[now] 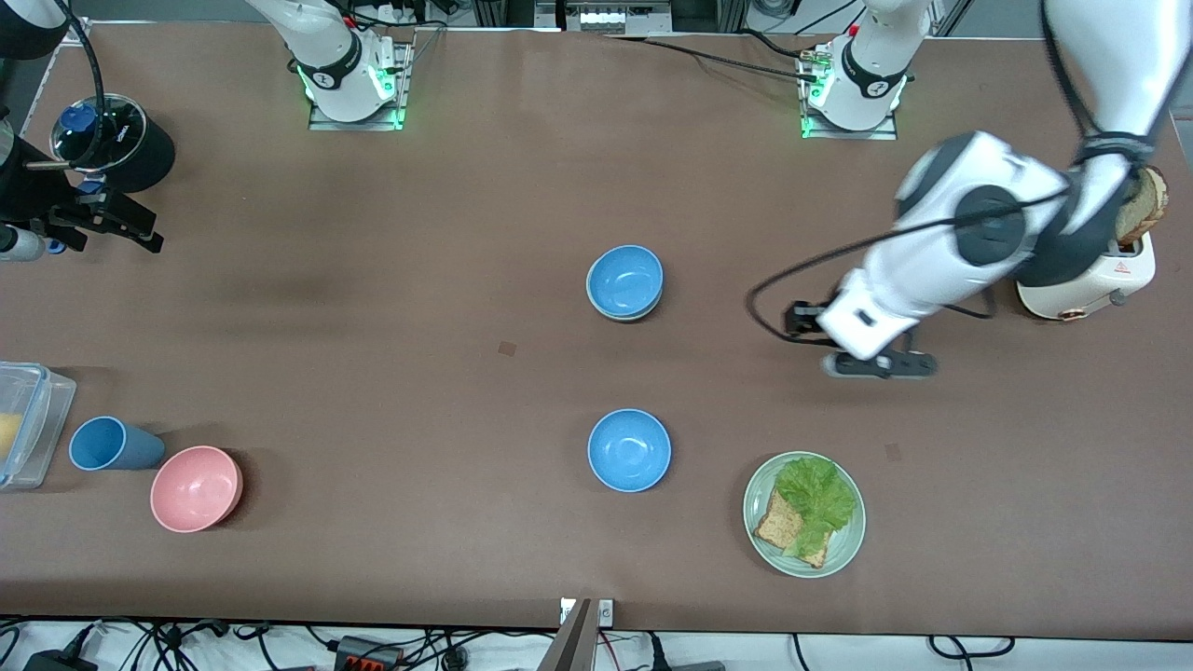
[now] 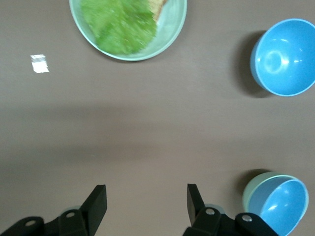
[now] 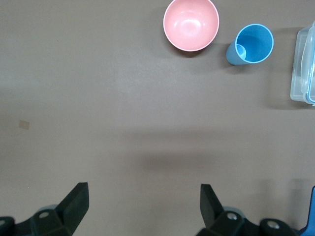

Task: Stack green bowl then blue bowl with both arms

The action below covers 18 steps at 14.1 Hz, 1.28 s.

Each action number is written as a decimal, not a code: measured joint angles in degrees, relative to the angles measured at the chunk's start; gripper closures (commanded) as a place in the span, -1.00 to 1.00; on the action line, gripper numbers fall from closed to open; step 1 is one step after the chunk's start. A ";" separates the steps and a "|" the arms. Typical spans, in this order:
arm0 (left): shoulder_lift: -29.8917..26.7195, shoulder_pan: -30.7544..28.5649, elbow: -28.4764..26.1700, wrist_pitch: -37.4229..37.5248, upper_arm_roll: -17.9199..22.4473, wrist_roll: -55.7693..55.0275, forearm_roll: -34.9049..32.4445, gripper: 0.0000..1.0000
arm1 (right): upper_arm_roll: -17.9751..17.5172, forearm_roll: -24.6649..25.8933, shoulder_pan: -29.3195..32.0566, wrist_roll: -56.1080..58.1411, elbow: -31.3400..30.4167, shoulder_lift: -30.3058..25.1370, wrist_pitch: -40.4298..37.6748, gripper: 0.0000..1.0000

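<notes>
the stack looks mostly made: a blue bowl (image 2: 278, 206) sits nested in the green bowl (image 2: 252, 189), just beside the left gripper (image 2: 146, 201), whose fingers stand wide and empty over bare table. the second blue bowl (image 1: 629, 450) lies apart, nearer the plate (image 2: 174, 30). the right gripper (image 3: 144, 204), also wide and empty, waits near the table's end.

You've got a sky-blue bowl (image 2: 277, 204) nested in the pale mint-green bowl (image 2: 251, 189) beside the left gripper's (image 2: 146, 205) black jaws. 2nd blue bowl (image 2: 286, 57) & pale-green plate (image 2: 174, 30) w/ green lettuce (image 2: 119, 24) lie ahead of them, on plain brown table (image 2: 147, 123).
</notes>
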State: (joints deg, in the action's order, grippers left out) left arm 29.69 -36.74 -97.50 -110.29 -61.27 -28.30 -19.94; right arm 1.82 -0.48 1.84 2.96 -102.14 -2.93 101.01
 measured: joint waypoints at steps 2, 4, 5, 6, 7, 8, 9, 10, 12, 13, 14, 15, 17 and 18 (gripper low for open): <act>0.06 -3.31 0.00 0.98 -0.42 6.31 0.23 -1.00 | 0.00 0.00 0.00 0.01 0.01 0.02 0.00 -1.00; 0.03 -6.03 0.02 2.27 -0.63 11.41 0.43 -1.00 | 0.00 0.00 0.00 0.01 0.01 0.04 0.00 -1.00; -0.16 -7.44 0.14 2.34 -0.67 13.15 1.52 -1.00 | 0.00 0.00 0.00 0.01 0.01 0.05 0.00 -1.00; -0.79 -8.85 0.41 2.37 -0.55 14.25 4.11 -1.00 | 0.00 0.00 0.00 0.01 0.02 0.06 -0.01 -1.00; -2.23 -10.01 0.63 2.47 0.26 14.73 7.95 -1.00 | 0.00 0.00 0.00 0.01 0.03 0.08 -0.02 -1.00; -4.55 -10.57 0.74 2.68 2.36 15.19 12.38 -1.00 | 0.00 0.00 0.00 0.01 0.03 0.08 -0.03 -1.00; -7.28 -10.65 0.71 2.91 5.23 15.83 15.97 -1.00 | 0.00 0.00 0.00 0.01 0.03 0.10 -0.03 -1.00; -9.85 -10.67 0.62 3.12 7.66 16.32 17.72 -1.00 | 0.00 0.00 0.00 0.01 0.03 0.12 -0.04 -1.00; -14.68 -9.79 0.28 3.66 12.04 16.40 18.75 -1.00 | 0.00 0.00 0.00 0.01 0.03 0.15 -0.06 -1.00; -16.78 -7.43 0.18 4.78 15.59 16.54 18.88 -1.00 | 0.00 0.00 0.00 0.01 0.04 0.17 -0.06 -1.00; -18.63 -2.97 0.14 6.67 20.99 16.88 18.96 -1.00 | 0.00 0.00 0.00 0.01 0.04 0.19 -0.08 -1.00; -20.26 3.19 0.10 8.78 27.85 17.32 19.09 -1.00 | 0.00 0.00 0.00 0.01 0.04 0.24 -0.08 -1.00; -22.82 15.88 0.15 12.41 41.32 18.98 19.39 -1.00 | 0.00 0.01 0.00 0.01 0.03 0.32 -0.08 -1.00; -24.13 21.84 0.29 14.33 47.58 21.35 20.12 -1.00 | 0.00 0.01 0.00 0.01 0.03 0.32 -0.08 -1.00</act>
State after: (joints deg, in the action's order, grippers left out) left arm 5.56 -14.90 -97.21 -95.96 -13.69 -6.96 0.18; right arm 1.83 -0.48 1.84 2.97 -102.11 -2.61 100.93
